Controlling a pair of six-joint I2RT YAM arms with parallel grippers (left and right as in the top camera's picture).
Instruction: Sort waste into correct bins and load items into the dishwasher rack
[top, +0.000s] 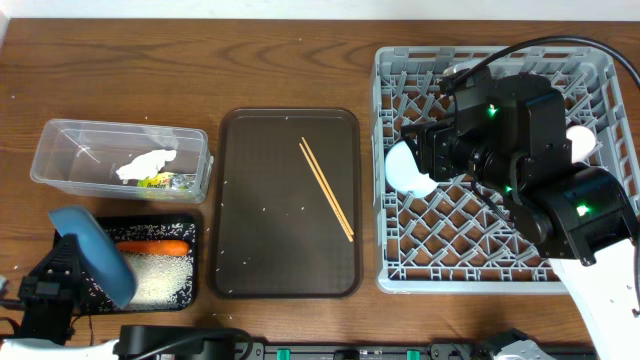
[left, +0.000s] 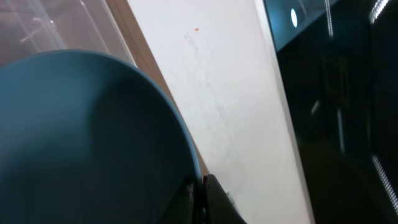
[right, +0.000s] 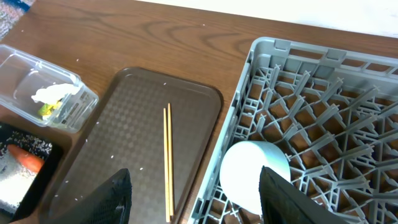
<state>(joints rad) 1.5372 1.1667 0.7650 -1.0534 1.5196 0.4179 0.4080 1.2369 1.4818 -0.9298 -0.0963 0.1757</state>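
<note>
- My left gripper clamps the tilted blue plate, hiding part of the black tray, front-left corner.
- My right gripper is partly open over the pale blue cup in the rack.

No text, brand, number or sign could be read in any of the 3 views. The small green-yellow printed wrapper, lying in the clear plastic tub at the left of the overhead frame, carried some print, but it was too small and blurred to make out. In the right wrist view the same wrapper showed only as a yellow-green patch near the left edge of the frame, with no letters legible.
</note>
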